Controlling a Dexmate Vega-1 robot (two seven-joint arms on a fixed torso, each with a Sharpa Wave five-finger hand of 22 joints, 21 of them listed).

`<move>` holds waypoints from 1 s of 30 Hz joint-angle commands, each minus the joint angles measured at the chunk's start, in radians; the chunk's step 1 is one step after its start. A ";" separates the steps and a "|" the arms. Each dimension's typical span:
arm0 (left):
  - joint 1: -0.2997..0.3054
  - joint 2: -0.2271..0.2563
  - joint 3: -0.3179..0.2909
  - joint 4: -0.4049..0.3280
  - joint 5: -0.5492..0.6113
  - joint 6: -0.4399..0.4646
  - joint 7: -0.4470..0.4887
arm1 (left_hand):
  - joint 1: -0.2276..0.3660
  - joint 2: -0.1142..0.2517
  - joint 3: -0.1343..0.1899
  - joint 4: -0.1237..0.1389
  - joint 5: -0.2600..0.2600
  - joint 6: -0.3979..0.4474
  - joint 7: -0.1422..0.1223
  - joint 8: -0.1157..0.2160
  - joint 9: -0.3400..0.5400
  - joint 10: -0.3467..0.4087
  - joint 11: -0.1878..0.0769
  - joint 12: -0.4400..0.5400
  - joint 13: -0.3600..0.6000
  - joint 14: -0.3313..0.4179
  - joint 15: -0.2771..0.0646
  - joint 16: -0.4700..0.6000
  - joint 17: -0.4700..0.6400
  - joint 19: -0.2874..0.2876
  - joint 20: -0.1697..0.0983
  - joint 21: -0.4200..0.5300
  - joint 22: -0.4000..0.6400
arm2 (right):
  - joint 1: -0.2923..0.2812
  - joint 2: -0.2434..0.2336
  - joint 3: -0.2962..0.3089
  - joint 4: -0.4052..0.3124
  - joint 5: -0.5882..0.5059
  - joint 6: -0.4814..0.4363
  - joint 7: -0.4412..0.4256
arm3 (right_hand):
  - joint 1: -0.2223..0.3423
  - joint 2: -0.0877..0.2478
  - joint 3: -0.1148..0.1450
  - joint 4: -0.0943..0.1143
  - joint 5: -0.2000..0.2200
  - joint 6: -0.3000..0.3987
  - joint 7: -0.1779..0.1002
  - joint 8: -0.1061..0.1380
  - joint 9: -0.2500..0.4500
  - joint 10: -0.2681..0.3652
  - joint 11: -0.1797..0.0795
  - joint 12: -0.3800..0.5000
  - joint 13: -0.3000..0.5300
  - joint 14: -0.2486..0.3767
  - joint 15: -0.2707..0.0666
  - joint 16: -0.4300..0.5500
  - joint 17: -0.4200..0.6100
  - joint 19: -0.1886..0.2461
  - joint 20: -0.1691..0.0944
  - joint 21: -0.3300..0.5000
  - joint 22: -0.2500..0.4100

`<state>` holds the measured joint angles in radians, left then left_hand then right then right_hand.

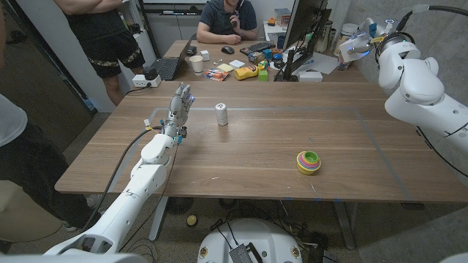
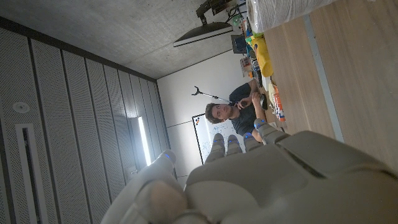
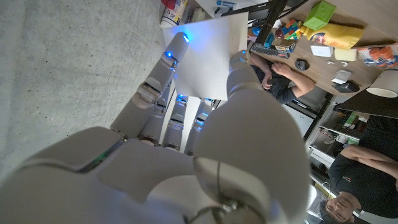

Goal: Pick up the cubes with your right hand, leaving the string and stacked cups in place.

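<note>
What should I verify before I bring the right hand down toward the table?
1. Right hand free: no. Its fingers hold a white sheet, and the arm is raised at the table's far right.
2. Left hand clear of the work: ok. It is held fingers up over the table's left part, apart from the string spool.
3. String spool in place: ok. It stands upright and nothing touches it.
4. Stacked cups in place: ok. They sit nested, right of centre and nearer the robot.
5. Cube target located: cannot tell. I cannot make one out on the wooden table, so confirm before descending.
</note>
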<state>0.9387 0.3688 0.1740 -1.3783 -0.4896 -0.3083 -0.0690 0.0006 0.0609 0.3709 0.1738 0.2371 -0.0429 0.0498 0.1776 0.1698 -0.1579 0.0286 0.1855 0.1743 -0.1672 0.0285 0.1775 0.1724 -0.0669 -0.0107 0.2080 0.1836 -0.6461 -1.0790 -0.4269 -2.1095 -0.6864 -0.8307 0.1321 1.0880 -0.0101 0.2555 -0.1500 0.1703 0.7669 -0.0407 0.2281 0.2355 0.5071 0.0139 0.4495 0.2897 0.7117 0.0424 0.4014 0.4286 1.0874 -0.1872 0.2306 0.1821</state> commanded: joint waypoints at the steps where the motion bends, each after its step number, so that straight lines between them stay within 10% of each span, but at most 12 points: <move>1: 0.018 0.008 -0.005 -0.022 -0.006 -0.008 0.000 | 0.007 0.070 -0.006 0.001 0.005 -0.004 -0.002 0.002 0.002 -0.007 -0.001 0.004 0.002 -0.052 0.000 0.003 0.003 -0.005 -0.001 0.000 0.002 | -0.073 0.013 0.046 -0.040 -0.034 -0.013 -0.134 | 0.191 0.180 0.011 0.009 0.006 0.020 0.007 0.005 0.006 0.050 -0.041 0.068 0.083 0.135 -0.274 0.002 0.008 0.006 -0.017 0.010 0.002; 30: 0.062 0.035 -0.009 -0.075 -0.023 -0.018 0.019 | 0.008 0.071 -0.012 0.001 0.007 -0.004 -0.002 0.002 0.002 -0.007 -0.001 0.005 0.002 -0.051 -0.001 0.003 0.003 -0.005 -0.001 0.000 0.002 | -0.124 -0.011 0.090 -0.084 0.012 -0.017 -0.129 | 0.204 0.188 0.015 0.016 0.008 0.036 0.015 0.005 0.012 0.073 -0.037 0.082 0.093 0.166 -0.273 -0.009 0.016 0.018 -0.018 0.020 0.003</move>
<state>0.9886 0.3943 0.1649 -1.4380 -0.5046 -0.3228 -0.0530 0.0007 0.0609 0.3624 0.1737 0.2371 -0.0429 0.0498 0.1776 0.1698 -0.1578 0.0286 0.1855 0.1743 -0.1672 0.0285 0.1775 0.1724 -0.0669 -0.0106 0.2080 0.1836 -0.7457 -1.0811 -0.3566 -2.1733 -0.6881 -0.8395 0.0132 1.0949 -0.0170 0.2555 -0.1500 0.1739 0.7796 -0.0352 0.2299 0.2440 0.5227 0.0255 0.4519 0.2897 0.7384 0.0516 0.3936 0.4433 1.1017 -0.1945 0.2476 0.1854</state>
